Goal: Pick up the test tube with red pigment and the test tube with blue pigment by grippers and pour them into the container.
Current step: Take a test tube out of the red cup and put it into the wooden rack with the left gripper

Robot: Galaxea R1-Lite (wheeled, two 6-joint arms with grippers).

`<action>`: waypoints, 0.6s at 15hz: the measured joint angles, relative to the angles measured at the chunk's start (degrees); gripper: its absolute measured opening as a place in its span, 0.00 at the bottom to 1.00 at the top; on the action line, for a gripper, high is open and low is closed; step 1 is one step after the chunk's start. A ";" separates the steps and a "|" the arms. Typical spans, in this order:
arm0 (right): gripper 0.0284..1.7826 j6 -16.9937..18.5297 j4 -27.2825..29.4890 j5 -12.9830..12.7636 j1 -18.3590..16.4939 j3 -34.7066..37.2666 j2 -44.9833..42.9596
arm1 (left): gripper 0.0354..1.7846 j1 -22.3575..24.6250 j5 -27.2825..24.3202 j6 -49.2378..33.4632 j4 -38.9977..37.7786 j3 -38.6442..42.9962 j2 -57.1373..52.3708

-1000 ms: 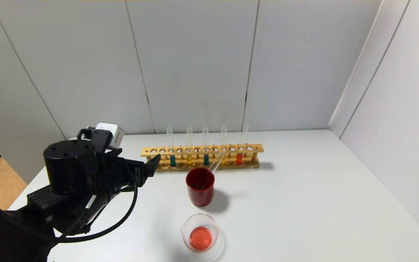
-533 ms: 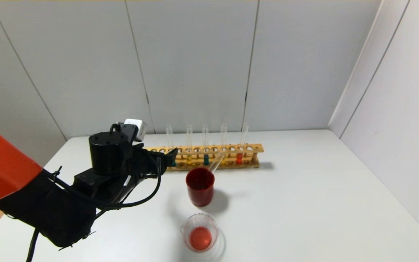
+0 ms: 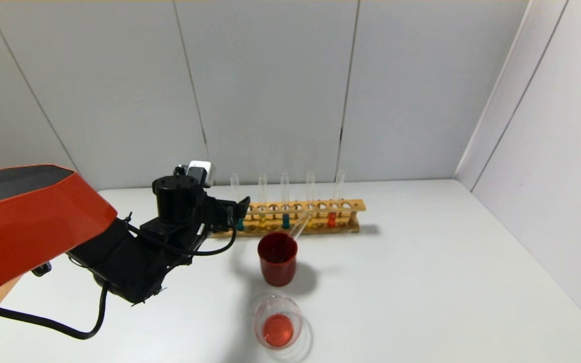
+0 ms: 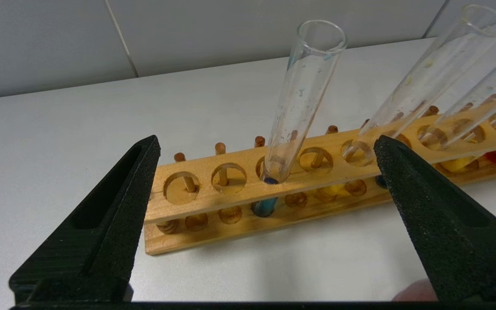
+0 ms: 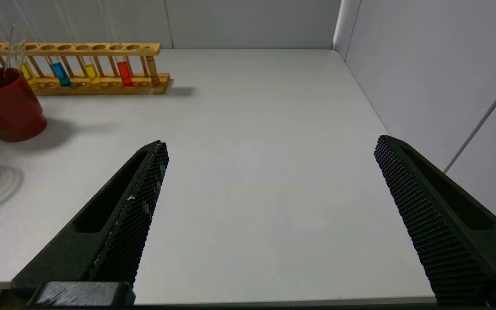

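My left gripper point(image 3: 240, 207) is open at the left end of the wooden rack point(image 3: 351, 205). In the left wrist view the gripper point(image 4: 267, 140) has its jaws wide apart. The leftmost test tube with blue pigment point(image 4: 302, 94) stands upright in the rack just beyond the tips, untouched. A second blue tube point(image 3: 285, 221) and a test tube with red pigment point(image 3: 332, 219) stand further right in the rack. The container point(image 3: 277, 322), a clear beaker, holds red liquid near the table's front. My right gripper point(image 5: 270, 142) is open and empty above bare table, out of the head view.
A dark red cup point(image 3: 277, 258) stands between rack and beaker, with an empty tube point(image 3: 299, 227) leaning in it. Yellow-liquid tubes point(image 3: 263, 220) also sit in the rack. Grey walls close the back and right side.
My left arm has reached forward and to the right, bringing its open gripper up to the rack's left end. Tubes, cup and beaker have not moved.
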 joint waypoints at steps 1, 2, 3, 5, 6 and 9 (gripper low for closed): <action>0.98 0.00 0.00 0.00 0.00 0.00 0.00 | 0.98 0.04 0.02 0.07 0.30 -0.90 0.77; 0.98 0.00 -0.02 0.00 0.00 0.00 0.00 | 0.98 0.00 0.00 0.11 0.66 -1.84 1.56; 0.98 0.00 0.00 0.00 0.00 0.00 0.00 | 0.98 0.00 0.02 0.13 0.77 -2.45 2.17; 0.98 0.02 0.00 0.00 0.01 0.00 0.00 | 0.98 -0.02 0.02 0.11 0.85 -3.47 3.11; 0.98 0.02 0.00 0.00 0.01 0.00 0.00 | 0.98 -0.02 0.02 0.17 0.88 -4.07 3.50; 0.98 0.02 0.00 0.00 0.01 0.00 0.00 | 0.98 -0.02 0.00 0.38 1.85 -5.42 4.21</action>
